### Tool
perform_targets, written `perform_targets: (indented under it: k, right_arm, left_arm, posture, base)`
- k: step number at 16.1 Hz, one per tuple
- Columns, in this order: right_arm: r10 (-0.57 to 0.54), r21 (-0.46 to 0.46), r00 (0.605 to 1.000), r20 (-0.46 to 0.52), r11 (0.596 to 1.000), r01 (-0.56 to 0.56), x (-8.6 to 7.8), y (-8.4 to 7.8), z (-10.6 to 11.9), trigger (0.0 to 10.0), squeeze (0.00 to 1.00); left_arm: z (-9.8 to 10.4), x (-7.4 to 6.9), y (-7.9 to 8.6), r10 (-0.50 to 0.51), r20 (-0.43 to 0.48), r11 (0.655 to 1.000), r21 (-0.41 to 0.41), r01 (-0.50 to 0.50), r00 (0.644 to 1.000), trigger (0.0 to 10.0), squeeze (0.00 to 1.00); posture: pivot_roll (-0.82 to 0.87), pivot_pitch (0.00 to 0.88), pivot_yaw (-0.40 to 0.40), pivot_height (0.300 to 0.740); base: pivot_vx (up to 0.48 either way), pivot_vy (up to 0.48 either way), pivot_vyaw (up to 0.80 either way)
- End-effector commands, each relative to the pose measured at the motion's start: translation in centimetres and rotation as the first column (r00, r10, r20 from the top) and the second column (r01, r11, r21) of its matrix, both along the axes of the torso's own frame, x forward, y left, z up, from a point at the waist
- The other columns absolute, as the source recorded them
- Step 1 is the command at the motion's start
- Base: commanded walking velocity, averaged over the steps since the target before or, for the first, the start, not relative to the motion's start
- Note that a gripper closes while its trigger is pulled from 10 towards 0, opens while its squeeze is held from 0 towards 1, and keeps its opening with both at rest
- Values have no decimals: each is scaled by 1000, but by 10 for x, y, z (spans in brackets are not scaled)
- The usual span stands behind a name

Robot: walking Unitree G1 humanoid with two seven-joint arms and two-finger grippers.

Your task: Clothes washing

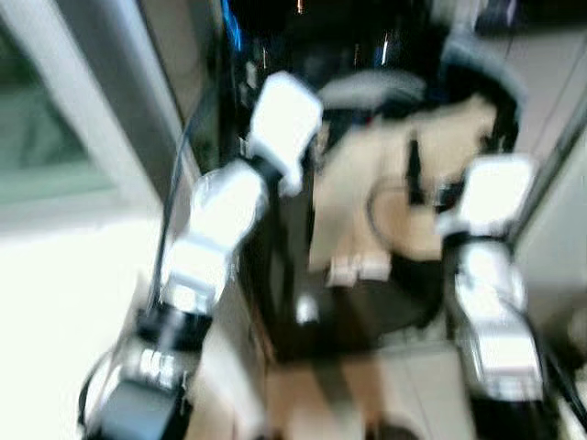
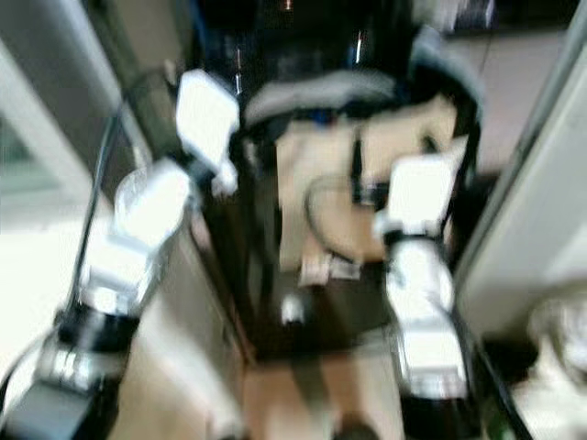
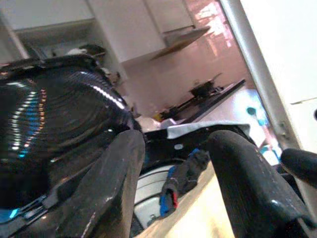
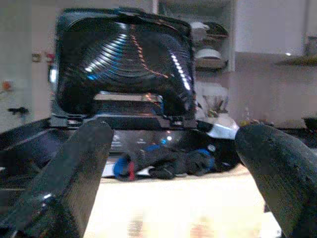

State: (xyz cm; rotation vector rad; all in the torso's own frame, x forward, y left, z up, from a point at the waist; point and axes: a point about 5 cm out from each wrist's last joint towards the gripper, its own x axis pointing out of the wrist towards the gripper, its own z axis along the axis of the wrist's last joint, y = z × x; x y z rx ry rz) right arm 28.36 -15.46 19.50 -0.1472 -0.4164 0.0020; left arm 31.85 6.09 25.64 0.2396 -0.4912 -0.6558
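Your right end effector (image 4: 173,183) sat nearest, fingers spread and grasping nothing, like the left end effector (image 3: 173,183), with the beige garment (image 1: 385,202) draped over the open washer (image 1: 367,312) just ahead, dark clothes (image 4: 168,161) beyond.

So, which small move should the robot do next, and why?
Probably push the beige cloth down into the washer. The lid stands open, the cloth lies across the opening, dark clothes sit beyond it, and both claws, left and right, are open beside it.
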Motion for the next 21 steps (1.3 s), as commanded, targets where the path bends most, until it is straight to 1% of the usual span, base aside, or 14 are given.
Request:
perform_targets:
  k: [1,2,4,6,8,9,10,11,14,16,17,19,20,21]
  right_arm:
    - [-11,-10,1000,4,1000,11,3,-4,1,10000,463]
    - [-13,-19,1000,4,1000,13,4,-4,1,10000,463]
    - [-17,-26,1000,-2,1000,17,4,-6,-2,10000,455]
    - [-18,-28,1000,-1,999,18,3,-7,-2,10000,459]
    - [-15,-25,1000,-4,1000,15,3,-6,-4,10000,459]
    - [-6,-24,1000,-10,1000,5,2,-4,-6,10000,459]
    - [-2,-25,1000,-12,1000,2,3,-3,-6,10000,459]
    - [7,-24,1000,-19,1000,-8,2,-3,-8,10000,463]
    - [17,-24,999,-31,1000,-18,3,-1,-10,10000,455]
    - [30,-16,999,-36,999,-31,8,2,-8,10000,459]
    - [40,-6,999,-30,999,-40,19,6,-2,10000,459]
    - [41,2,999,-19,999,-41,25,6,3,10000,459]
    - [39,17,999,7,999,-39,33,6,12,10000,455]
    - [36,20,999,16,999,-37,37,6,16,10000,455]
  left_arm:
    - [4,1,0,25,-6,1000,-4,-25,1000,10000,0]
    - [2,4,1,55,-11,998,6,-55,998,10000,0]
    - [-1,6,3,92,-26,996,-11,-92,995,10000,0]
    - [-4,4,-2,72,-40,997,-3,-72,997,10000,0]
    - [-11,3,-4,64,-76,998,-10,-65,995,10000,0]
    - [-17,6,-1,90,-97,996,-11,-92,991,10000,0]
    - [-17,7,0,105,-93,994,-15,-107,990,10000,0]
    - [-19,12,4,174,-88,985,3,-175,981,10000,0]
    - [-17,9,3,138,-99,989,-30,-142,985,10000,0]
    - [-14,9,1,127,-102,989,-61,-134,987,10000,0]
    - [-10,9,-1,135,-68,989,-53,-139,988,10000,0]
    - [-7,8,-4,130,-40,991,-37,-132,991,10000,0]
    - [-5,6,-8,104,-19,994,-16,-105,994,10000,0]
    - [-3,5,-10,92,-8,996,-11,-92,996,10000,0]
  posture:
    - [-200,0,142,740]
    - [-205,0,140,740]
    - [-211,0,137,740]
    - [-216,0,137,740]
    - [-221,0,137,740]
    - [-221,0,135,740]
    - [-220,0,134,740]
    - [-219,0,132,740]
    - [-217,0,126,740]
    - [-217,0,124,740]
    - [-215,0,124,740]
    - [-213,0,124,740]
    - [-207,0,122,740]
    - [-200,0,120,740]
  base:
    - [0,0,0]
    - [0,0,0]
    - [0,0,0]
    - [0,0,0]
    - [319,-352,0]
    - [337,-337,0]
    - [379,-289,0]
    - [0,0,0]
    - [0,0,0]
    - [480,0,0]
    - [480,0,0]
    - [480,0,0]
    - [480,0,0]
    - [480,0,0]
